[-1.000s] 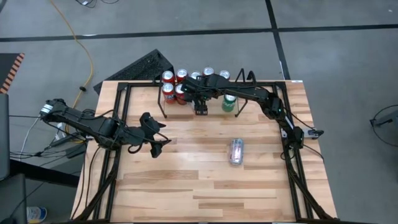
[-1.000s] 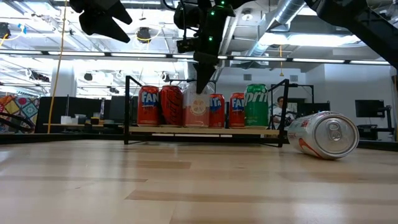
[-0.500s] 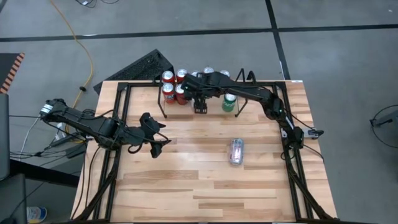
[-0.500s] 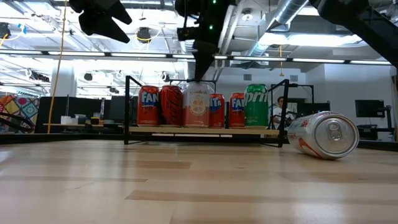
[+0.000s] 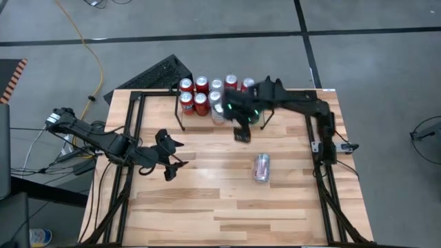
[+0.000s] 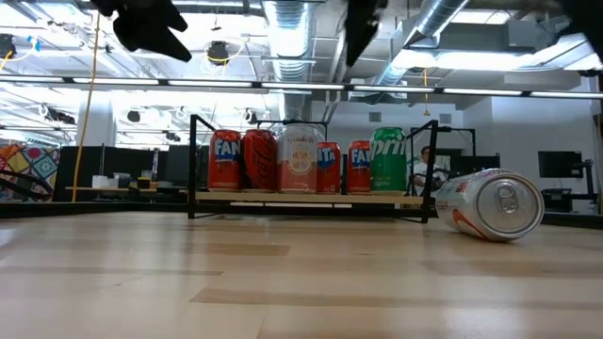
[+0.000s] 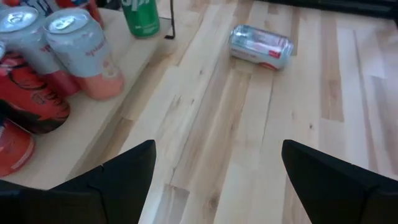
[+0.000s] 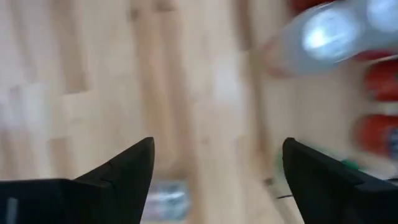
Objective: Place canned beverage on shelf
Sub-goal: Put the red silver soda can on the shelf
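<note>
Pale wood table (image 5: 207, 200) from above, with the black wire shelf (image 5: 180, 114) at its far edge, packed with upright cans: red ones, a pale pink can (image 5: 218, 112) at the front, a green can mostly hidden under the right arm. Right hand (image 5: 242, 133) just in front of the shelf, over bare wood, empty. Left hand (image 5: 167, 157) well apart at the left side of the table, fingers spread, empty. One silver can (image 5: 262, 167) lying on its side near the table's middle, right of centre

Level across the table: pink can (image 6: 300, 158) standing on the shelf (image 6: 306, 198) between red cans, green can (image 6: 387, 160) at the right end; silver can (image 6: 490, 203) lying beside the shelf's right end, top facing the camera

Left wrist: both dark fingers (image 7: 112, 180) wide apart, nothing between; pink can (image 7: 82, 57), silver can (image 7: 261, 46) ahead

Right wrist: blurred; fingers (image 8: 118, 177) wide apart, nothing between
</note>
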### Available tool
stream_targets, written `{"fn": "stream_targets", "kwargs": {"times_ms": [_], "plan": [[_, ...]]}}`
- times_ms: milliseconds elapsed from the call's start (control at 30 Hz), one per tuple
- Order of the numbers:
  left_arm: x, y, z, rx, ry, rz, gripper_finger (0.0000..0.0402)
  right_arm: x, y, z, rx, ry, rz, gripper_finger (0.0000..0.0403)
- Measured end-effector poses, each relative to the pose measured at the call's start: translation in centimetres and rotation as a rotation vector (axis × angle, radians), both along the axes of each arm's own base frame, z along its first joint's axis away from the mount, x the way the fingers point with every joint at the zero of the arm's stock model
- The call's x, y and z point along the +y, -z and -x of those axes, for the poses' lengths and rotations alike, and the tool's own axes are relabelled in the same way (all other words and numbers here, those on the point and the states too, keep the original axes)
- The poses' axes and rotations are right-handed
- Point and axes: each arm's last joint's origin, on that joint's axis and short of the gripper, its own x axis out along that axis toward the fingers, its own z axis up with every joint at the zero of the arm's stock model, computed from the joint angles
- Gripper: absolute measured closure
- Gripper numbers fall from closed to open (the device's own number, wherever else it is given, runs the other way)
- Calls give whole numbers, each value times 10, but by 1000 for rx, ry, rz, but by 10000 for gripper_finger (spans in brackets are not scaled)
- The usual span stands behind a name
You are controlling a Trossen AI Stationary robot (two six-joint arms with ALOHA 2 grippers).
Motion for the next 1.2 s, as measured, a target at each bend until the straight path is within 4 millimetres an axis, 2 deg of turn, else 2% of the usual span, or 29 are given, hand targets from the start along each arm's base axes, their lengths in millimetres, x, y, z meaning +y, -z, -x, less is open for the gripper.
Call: {"fn": "stream_targets", "kwargs": {"times_ms": [167, 300, 467, 567, 700, 833, 967, 1100, 1200], "plan": [[-6, 21, 3, 21, 2, 7, 68, 59, 4, 35, 62, 28, -41, 87], [-8, 35, 2, -16, 2, 31, 68, 100, 24, 64, 86, 124, 67, 87], [-10, 41, -1, -108, 39, 95, 68, 128, 66, 92, 120, 344, 153, 86], [-11, 44, -2, -146, 56, 102, 68, 137, 84, 107, 186, 358, 147, 86], [-11, 53, -3, -171, 78, 68, 68, 154, 107, 119, 256, 194, 193, 86], [-12, 62, -3, -196, 97, 46, 68, 165, 126, 122, 283, -132, 323, 85], [-12, 69, -4, -194, 85, 65, 68, 168, 139, 110, 259, -465, 375, 85], [-13, 75, -7, -179, 65, 93, 68, 163, 143, 95, 232, -667, 407, 85], [-15, 81, -11, -156, 55, 87, 68, 155, 150, 89, 288, -793, 415, 85]]}}
